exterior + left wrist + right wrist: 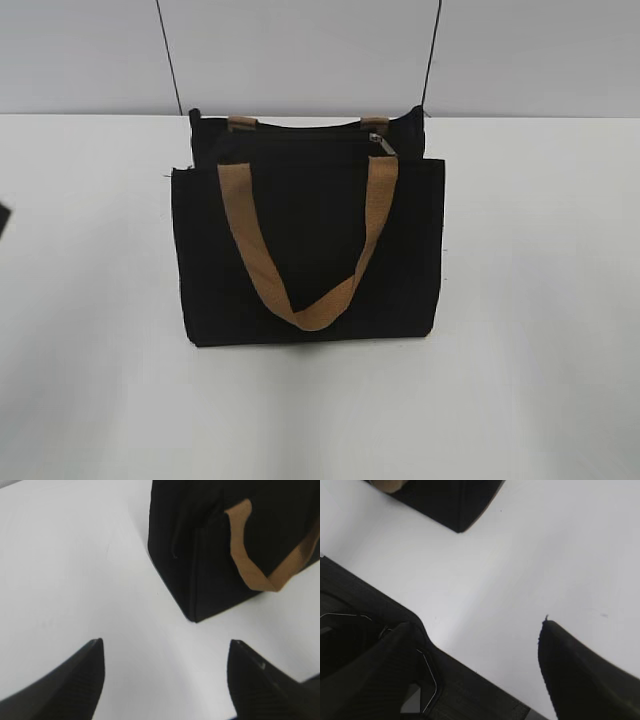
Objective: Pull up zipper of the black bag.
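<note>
with both grippers, left gripper and right gripper, spread and empty, best to brace the black bag before pinching the zipper tab.

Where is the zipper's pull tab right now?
In the exterior view, the pull tab sits at the black bag's top right, just above the tan strap's right end.

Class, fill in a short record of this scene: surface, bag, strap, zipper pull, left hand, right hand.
surface: plain white table
bag: rectangular black fabric tote, lying on the table
strap: tan webbing handle, looped over the bag's front
zipper pull: small silver metal tab, at the right end of the top edge
left hand: open, off the bag
right hand: open, off the bag
</note>
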